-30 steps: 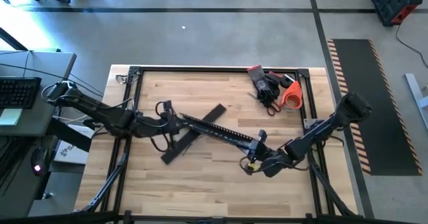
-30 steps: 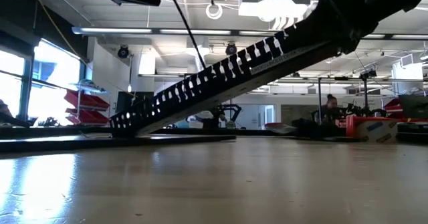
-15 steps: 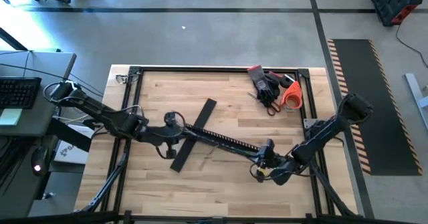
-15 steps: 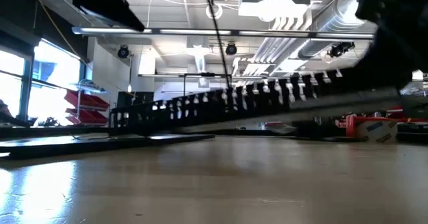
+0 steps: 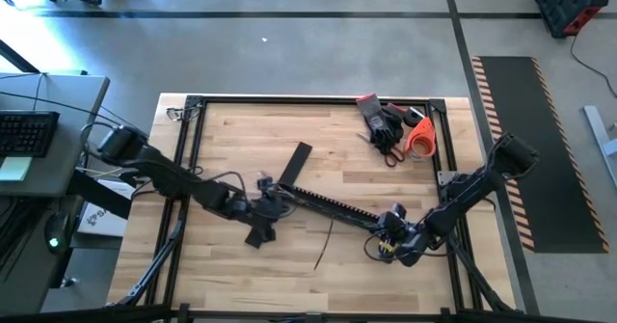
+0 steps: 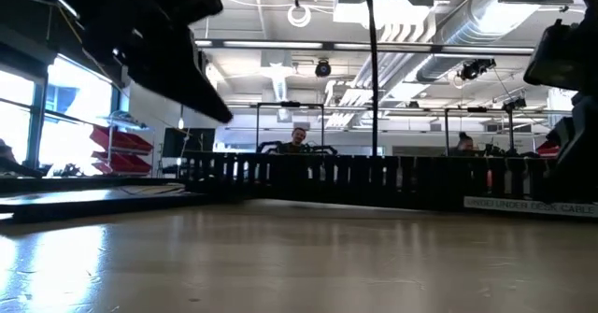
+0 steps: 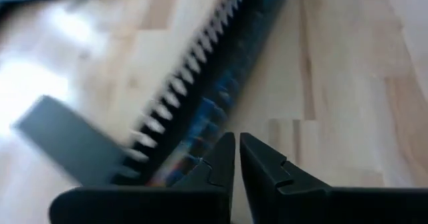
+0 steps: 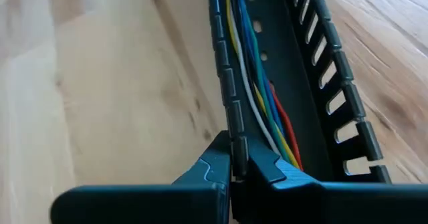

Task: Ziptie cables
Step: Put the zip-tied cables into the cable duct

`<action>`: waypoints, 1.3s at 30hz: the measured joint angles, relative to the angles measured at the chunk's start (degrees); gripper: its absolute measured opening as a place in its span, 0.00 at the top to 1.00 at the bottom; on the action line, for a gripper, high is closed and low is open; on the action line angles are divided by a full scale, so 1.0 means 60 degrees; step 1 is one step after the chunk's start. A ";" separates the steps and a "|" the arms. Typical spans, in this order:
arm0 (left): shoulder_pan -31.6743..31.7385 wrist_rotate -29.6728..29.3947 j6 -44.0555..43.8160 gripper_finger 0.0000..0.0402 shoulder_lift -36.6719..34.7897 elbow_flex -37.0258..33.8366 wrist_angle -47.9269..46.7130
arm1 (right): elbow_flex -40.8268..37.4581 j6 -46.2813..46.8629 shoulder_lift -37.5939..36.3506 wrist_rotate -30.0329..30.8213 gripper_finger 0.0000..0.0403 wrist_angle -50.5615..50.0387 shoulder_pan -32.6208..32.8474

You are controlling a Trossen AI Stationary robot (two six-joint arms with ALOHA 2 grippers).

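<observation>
A long black slotted rail [image 5: 337,207] lies level on the wooden table [image 5: 231,284], running from centre toward the near right. The cables [image 8: 257,83], thin yellow, blue, white, green and red wires, lie along its channel. My right gripper [image 5: 390,234] is shut on the rail's right end. My left gripper [image 5: 278,198] points slanting down beside the rail's left end [image 7: 200,70], its fingers [image 7: 237,138] shut with nothing between them. A flat black strip [image 5: 289,174] lies across under the rail's left end. My left gripper stands close beside the rail's left end; I cannot tell whether it touches it. My right gripper pinches one slotted side wall [image 8: 233,144] of the rail near its right end, one finger inside the channel next to the wires and one outside. The fingers slant down from the table's right. The rail rests level on the table.
Black gloves and an orange-handled tool [image 5: 422,135] lie at the far right corner. A thin dark strand [image 5: 323,251] lies loose on the wood near the rail. A black frame [image 5: 193,101] runs around the table. Bare wood shows along the near edge.
My right gripper has sunk and gone toward the near right, still shut on the rail. The rail's right end has come down from a steep tilt, so the rail lies level. My left gripper has sunk and moved right to the rail's left end. The flat strip has turned.
</observation>
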 joint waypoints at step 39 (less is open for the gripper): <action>0.2469 -0.1476 0.3184 0.96 0.1155 -0.0017 -0.2400 | -0.0047 -0.0746 0.0060 -0.1061 1.00 0.0745 0.0766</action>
